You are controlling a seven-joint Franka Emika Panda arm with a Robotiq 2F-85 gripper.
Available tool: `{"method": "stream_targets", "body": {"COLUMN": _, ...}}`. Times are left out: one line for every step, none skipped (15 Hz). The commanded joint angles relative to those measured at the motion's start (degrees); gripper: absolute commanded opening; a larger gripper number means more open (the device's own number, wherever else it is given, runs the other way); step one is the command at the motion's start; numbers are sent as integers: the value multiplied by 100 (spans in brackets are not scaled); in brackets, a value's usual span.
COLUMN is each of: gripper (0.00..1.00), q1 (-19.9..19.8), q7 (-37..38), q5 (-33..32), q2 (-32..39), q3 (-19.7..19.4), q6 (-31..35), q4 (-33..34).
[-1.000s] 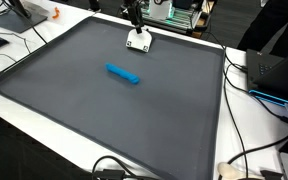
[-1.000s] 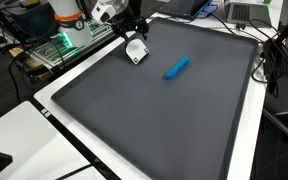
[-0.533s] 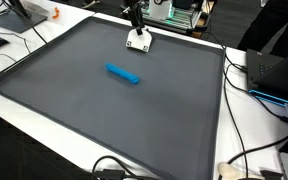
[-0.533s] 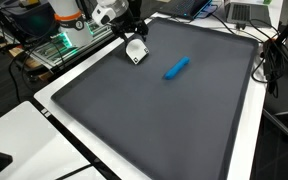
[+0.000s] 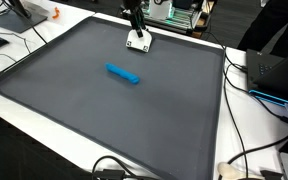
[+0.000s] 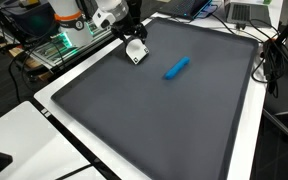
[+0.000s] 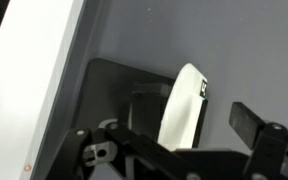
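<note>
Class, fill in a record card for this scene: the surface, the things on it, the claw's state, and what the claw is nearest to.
Surface: dark grey mat on a white table
Claw: open, at the mat's far edge
Nearest thing: small white object, lying on the mat just below the claw; contact cannot be told
Other thing: blue stick, lying mid-mat, well apart from the claw

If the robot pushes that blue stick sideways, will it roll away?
Probably a little: the blue stick looks long and rounded, lying flat. The dark mat looks level and matte, so it likely stops soon. It looks straight and small, so probably stiff and light.
</note>
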Motion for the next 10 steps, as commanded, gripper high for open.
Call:
{"method": "stream_targets", "body": {"gripper": 93, "q1": 68, "q7": 62, "q5": 186, "q2": 28, "q3": 20, "q6": 94, "q4": -25}}
{"method": "stream_targets", "body": {"gripper": 87, "q1": 71, "q7": 67, "q5": 192, "q2": 27, "q3": 24, "q6": 107, "q4": -29}}
{"method": "stream_targets", "body": {"gripper": 68, "q1": 75, "q7": 73, "q5": 193, "q2": 28, "q3": 26, "q6": 120, "q4": -30}}
{"method": "stream_targets", "body": {"gripper": 58, "q1": 79, "q7": 85, "q5": 186, "q2": 28, "q3": 30, "q6": 130, "q4": -31}}
{"method": "stream_targets", "body": {"gripper": 50, "q1": 79, "q7": 104, "q5": 169, "q2": 34, "q3": 34, "q6": 147, "q4": -32}}
{"method": "stream_targets", "body": {"gripper": 44, "q1": 78, "q7": 117, "q5": 158, "q2": 38, "q3": 35, "q6": 160, "q4": -31}}
{"method": "stream_targets", "body": {"gripper": 46, "q1": 77, "q7": 130, "q5": 150, "q2": 44, "q3": 36, "q6": 177, "q4": -31}}
{"method": "stream_targets", "body": {"gripper": 55, "q1": 76, "q7": 145, "q5": 136, "q2": 52, "q3": 37, "q6": 190, "q4": -31}}
{"method": "stream_targets", "body": {"gripper": 56, "q1": 76, "q7": 167, "q5": 129, "q2": 59, "q3": 39, "q6": 199, "q4": -30}}
{"method": "stream_targets", "body": {"gripper": 59, "q1": 75, "q7": 192, "q5": 118, "q2": 66, "q3": 40, "q6": 206, "q4": -31}}
